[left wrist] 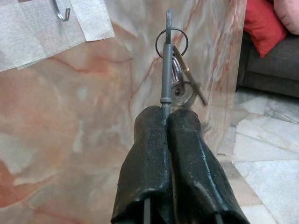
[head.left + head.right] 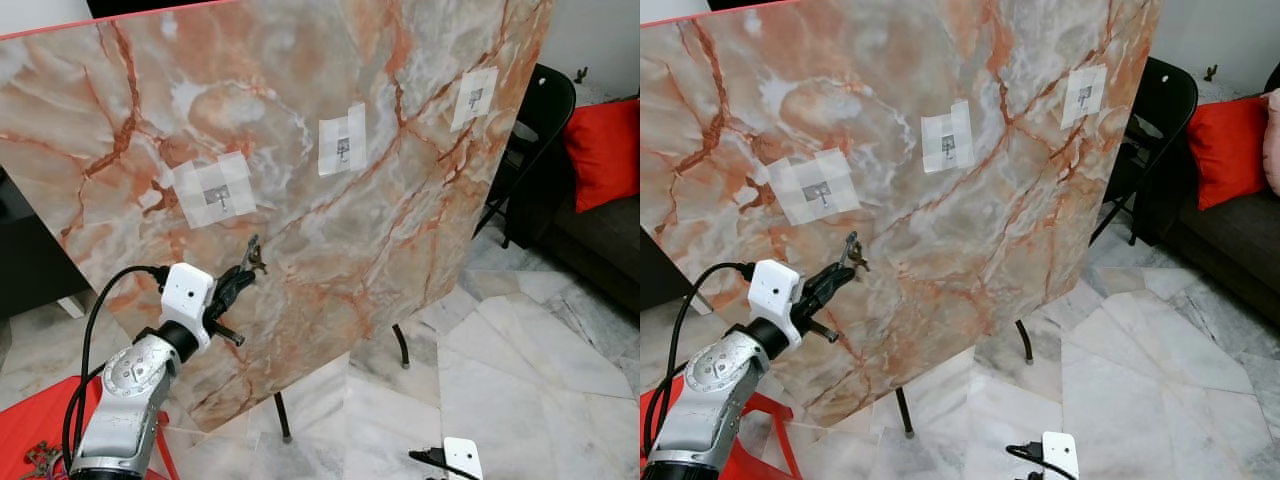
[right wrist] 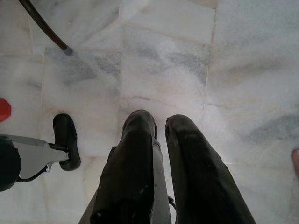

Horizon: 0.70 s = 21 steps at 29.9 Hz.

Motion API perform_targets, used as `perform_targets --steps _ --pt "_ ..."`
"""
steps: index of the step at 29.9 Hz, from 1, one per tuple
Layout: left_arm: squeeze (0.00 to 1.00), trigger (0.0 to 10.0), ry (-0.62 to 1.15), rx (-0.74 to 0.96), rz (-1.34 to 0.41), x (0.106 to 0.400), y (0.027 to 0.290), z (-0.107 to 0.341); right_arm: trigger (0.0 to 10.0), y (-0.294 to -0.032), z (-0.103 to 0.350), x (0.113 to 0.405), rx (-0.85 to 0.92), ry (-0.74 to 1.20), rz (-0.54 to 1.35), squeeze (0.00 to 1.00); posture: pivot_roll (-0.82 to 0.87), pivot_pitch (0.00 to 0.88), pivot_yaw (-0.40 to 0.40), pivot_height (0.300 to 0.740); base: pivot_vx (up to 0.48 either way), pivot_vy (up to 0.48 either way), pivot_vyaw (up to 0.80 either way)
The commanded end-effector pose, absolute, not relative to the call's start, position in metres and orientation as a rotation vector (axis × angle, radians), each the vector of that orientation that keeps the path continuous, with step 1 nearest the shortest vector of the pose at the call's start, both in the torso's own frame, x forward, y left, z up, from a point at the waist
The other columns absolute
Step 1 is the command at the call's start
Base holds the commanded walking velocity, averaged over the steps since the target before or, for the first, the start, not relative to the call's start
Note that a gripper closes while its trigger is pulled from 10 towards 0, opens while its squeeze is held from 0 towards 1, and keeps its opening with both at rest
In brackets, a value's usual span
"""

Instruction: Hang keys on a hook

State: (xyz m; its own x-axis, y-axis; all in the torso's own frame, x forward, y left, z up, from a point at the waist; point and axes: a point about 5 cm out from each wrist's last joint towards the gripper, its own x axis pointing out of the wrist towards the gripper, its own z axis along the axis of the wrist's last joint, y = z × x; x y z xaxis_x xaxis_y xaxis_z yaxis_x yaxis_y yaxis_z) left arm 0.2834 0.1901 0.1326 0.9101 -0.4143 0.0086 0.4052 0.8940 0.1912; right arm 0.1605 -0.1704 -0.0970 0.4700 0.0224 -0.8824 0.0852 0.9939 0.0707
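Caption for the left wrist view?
Left gripper pinching keys before the marble board, below a taped hook.

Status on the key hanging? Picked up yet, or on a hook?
Done: the left tool is shut on the keys, pinching a key shaft with the key ring dangling past its tips, raised in front of the marble board. In hand: it sits just below and to the right of the leftmost hook. Left: slipping the ring over a hook; all three look bare. The right tool hangs idle over the floor.
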Motion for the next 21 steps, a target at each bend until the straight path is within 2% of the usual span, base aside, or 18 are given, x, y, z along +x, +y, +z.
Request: perform_targets --steps 1,21 --pt "0.0 10.0 -0.086 0.188 -0.418 0.286 0.19 0.144 10.0 -0.171 -0.096 0.162 0.11 1.067 -0.045 0.0 0.04 0.0 -0.016 0.74 0.0 0.0 0.0" --pt "0.0 10.0 -0.162 0.171 -0.329 0.304 0.193 0.165 10.0 -0.17 -0.095 0.164 0.128 1.048 -0.057 0.0 0.04 0.0 -0.017 0.74 0.0 0.0 0.0"
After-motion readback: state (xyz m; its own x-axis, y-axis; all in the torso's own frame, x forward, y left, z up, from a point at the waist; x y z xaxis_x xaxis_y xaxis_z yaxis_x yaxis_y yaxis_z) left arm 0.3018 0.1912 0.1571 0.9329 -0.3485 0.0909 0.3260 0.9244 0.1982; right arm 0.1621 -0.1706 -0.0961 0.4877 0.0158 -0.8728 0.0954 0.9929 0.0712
